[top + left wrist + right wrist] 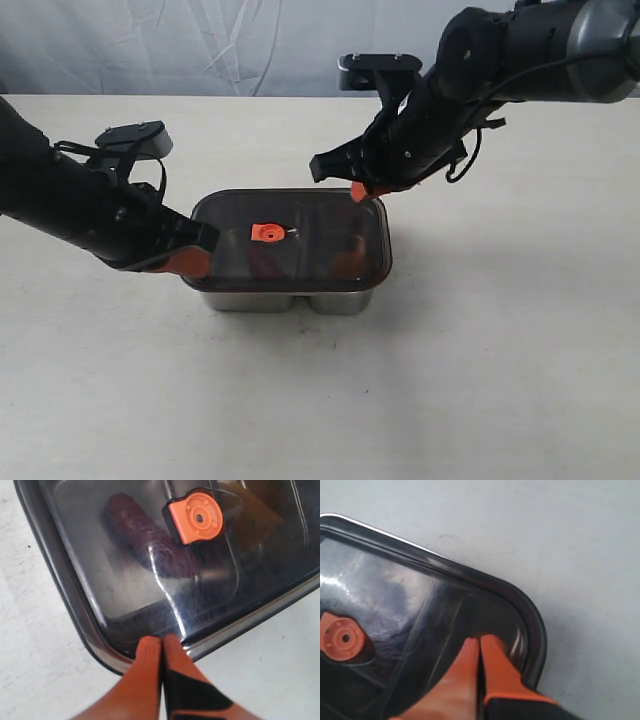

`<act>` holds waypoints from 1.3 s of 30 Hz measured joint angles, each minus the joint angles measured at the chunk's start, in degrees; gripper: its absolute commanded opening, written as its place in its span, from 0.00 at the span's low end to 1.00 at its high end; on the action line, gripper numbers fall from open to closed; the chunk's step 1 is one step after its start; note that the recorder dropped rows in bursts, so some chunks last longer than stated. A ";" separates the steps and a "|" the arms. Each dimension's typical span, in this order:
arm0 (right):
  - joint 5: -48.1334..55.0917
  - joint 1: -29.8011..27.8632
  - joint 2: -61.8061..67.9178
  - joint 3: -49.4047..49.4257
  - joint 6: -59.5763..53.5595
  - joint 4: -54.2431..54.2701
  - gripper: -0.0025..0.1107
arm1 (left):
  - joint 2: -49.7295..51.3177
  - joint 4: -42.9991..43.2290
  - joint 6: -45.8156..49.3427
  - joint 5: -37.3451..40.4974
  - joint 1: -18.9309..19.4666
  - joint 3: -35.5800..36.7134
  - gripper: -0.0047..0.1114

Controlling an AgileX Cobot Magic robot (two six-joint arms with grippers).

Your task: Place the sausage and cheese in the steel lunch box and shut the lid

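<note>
The dark translucent lid (290, 238) lies on the steel lunch box (290, 298), its orange valve tab (267, 233) in the middle. Through the lid the red sausage (150, 542) shows dimly in one compartment, and an orange-yellow glow that looks like the cheese (345, 262) in the other. My left gripper (162, 639) is shut, its tips resting on the lid's rim at the near-left corner (200, 245). My right gripper (480, 640) is shut too, tips just above the lid near its far-right corner (362, 192). Neither holds anything.
The box stands on a plain off-white table (480, 350). A pale wrinkled backdrop (200, 40) hangs behind the far edge. Both arms lean in over the box from either side.
</note>
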 measured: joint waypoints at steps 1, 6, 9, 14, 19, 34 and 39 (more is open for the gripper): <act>0.00 0.00 0.81 0.00 -0.16 0.48 0.01 | 0.00 0.00 0.00 -0.11 0.00 0.00 0.04; -0.32 0.00 2.70 0.00 -0.67 1.28 0.01 | 0.54 0.00 0.00 -0.85 0.00 0.00 0.04; -0.55 0.00 2.70 0.00 -0.67 1.42 0.01 | 1.77 0.00 0.00 -1.37 0.00 0.00 0.04; -0.67 0.00 2.70 0.00 -0.67 1.72 0.01 | 2.59 -0.13 0.00 -1.14 0.00 -0.75 0.04; -0.55 0.00 3.18 -0.12 -0.77 2.54 0.01 | 3.39 -0.41 0.00 -3.39 0.00 -1.97 0.04; 0.48 0.00 4.34 -0.79 -0.88 4.16 0.01 | 6.87 2.71 -5.54 -7.06 0.00 -3.63 0.04; 0.70 0.00 4.33 -0.79 -0.88 4.16 0.01 | 5.75 6.25 -7.04 -5.61 0.00 -5.06 0.04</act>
